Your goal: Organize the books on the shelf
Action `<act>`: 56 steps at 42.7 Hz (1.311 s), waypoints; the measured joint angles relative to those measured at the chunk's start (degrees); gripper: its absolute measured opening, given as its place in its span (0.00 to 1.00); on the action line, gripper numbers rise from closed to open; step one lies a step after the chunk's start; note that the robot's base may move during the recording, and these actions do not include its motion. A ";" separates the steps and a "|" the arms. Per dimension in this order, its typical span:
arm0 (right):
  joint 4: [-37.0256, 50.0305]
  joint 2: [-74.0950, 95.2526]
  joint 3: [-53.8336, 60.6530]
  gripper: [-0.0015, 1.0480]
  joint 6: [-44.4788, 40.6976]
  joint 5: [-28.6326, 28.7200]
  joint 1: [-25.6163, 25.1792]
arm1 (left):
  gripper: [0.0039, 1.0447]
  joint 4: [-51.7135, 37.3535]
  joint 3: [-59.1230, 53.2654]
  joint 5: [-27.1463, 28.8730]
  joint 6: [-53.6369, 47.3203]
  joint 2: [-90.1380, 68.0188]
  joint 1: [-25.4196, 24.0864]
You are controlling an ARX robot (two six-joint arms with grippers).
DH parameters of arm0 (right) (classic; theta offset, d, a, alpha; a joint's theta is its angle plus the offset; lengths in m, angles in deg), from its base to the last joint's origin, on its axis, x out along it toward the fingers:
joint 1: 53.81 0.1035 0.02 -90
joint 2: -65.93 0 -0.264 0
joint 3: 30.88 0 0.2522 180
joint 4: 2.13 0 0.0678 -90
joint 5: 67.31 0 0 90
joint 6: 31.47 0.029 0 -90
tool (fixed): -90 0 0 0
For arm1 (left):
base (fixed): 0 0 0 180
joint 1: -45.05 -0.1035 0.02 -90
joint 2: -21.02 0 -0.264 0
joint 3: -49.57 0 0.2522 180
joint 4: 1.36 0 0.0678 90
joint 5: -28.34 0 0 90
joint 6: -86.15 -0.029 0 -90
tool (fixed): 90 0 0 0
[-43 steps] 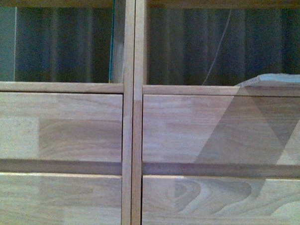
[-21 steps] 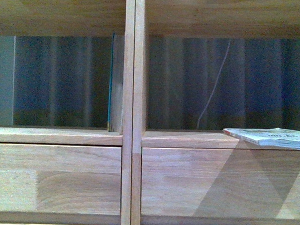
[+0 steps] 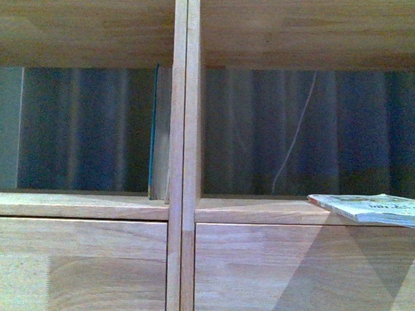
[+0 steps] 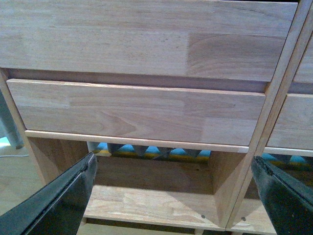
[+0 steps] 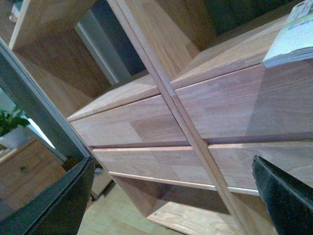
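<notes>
The light-wood shelf point(image 3: 176, 154) fills the front view, with two open cubbies above plank drawer fronts point(image 3: 85, 267). A white paperback book point(image 3: 374, 206) lies flat on the right cubby's floor, jutting over its front edge; it also shows in the right wrist view point(image 5: 293, 36). A thin teal-edged book point(image 3: 153, 132) stands upright against the centre divider in the left cubby. My left gripper point(image 4: 173, 196) is open and empty, facing the drawer fronts point(image 4: 142, 112) and a low cubby. My right gripper point(image 5: 171, 196) is open and empty, below the paperback.
A dark curtain and a thin white cord point(image 3: 294, 132) show through the backless cubbies. In the right wrist view a darker wooden cabinet point(image 5: 24, 171) with a potted plant point(image 5: 10, 125) stands beside the shelf. Wood floor point(image 5: 112, 215) lies below.
The front view has risen: the cubbies and the flat paperback have slid down the picture, and the plank above the cubbies has come into sight.
</notes>
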 joint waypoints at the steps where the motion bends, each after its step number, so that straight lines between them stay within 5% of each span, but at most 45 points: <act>1: 0.94 2.60 -1.60 0.93 1.33 -0.39 0.87 | 0.93 0.00 0.00 0.00 0.02 0.00 0.00; 21: 10.08 36.50 -20.50 0.93 23.28 -10.75 2.21 | 0.93 0.00 0.00 0.00 0.00 0.00 0.00; 49: 9.53 50.53 -34.14 0.93 26.73 -15.50 -4.96 | 0.93 0.00 0.00 0.00 0.00 0.00 0.00; 51: 9.44 50.53 -33.94 0.86 26.73 -15.50 -4.76 | 0.93 0.00 -0.02 0.00 0.00 0.00 0.00; 56: 9.42 50.51 -33.48 0.71 26.73 -15.43 -3.80 | 0.93 -4.74 0.24 -15.50 3.06 -3.06 -6.36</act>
